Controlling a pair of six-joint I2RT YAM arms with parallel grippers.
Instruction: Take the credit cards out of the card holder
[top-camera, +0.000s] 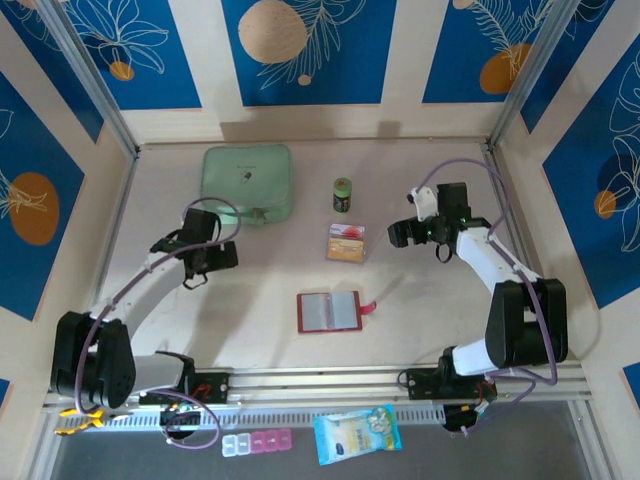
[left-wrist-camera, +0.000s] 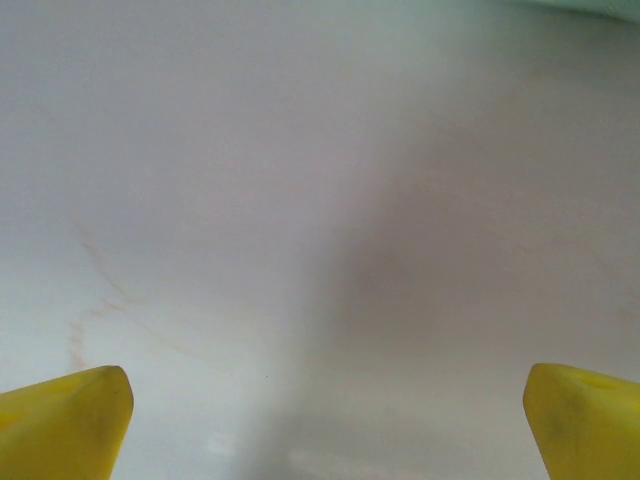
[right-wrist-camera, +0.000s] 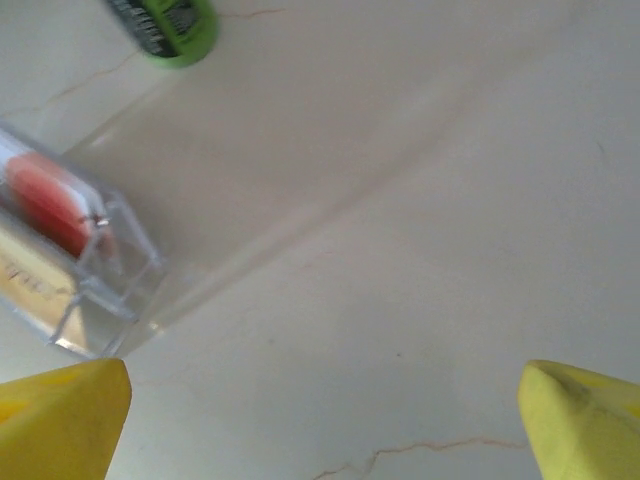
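The card holder (top-camera: 328, 311) lies open and flat at the table's middle front, dark red with clear sleeves and its snap tab to the right. Behind it, the credit cards (top-camera: 346, 241), red and yellowish, lie in a clear shallow tray (right-wrist-camera: 120, 285); in the right wrist view a red card (right-wrist-camera: 45, 200) shows inside it. My right gripper (top-camera: 400, 232) hovers right of the tray, open (right-wrist-camera: 325, 420), over bare table. My left gripper (top-camera: 207, 235) is left of the holder, open (left-wrist-camera: 330, 425), with nothing between its yellow fingertips (left-wrist-camera: 70, 420).
A mint-green zip case (top-camera: 247, 183) lies at the back left. A small green bottle (top-camera: 342, 194) stands behind the tray, at the top left of the right wrist view (right-wrist-camera: 165, 25). A pill organiser (top-camera: 257, 442) and a blue packet (top-camera: 357, 433) lie below the front rail.
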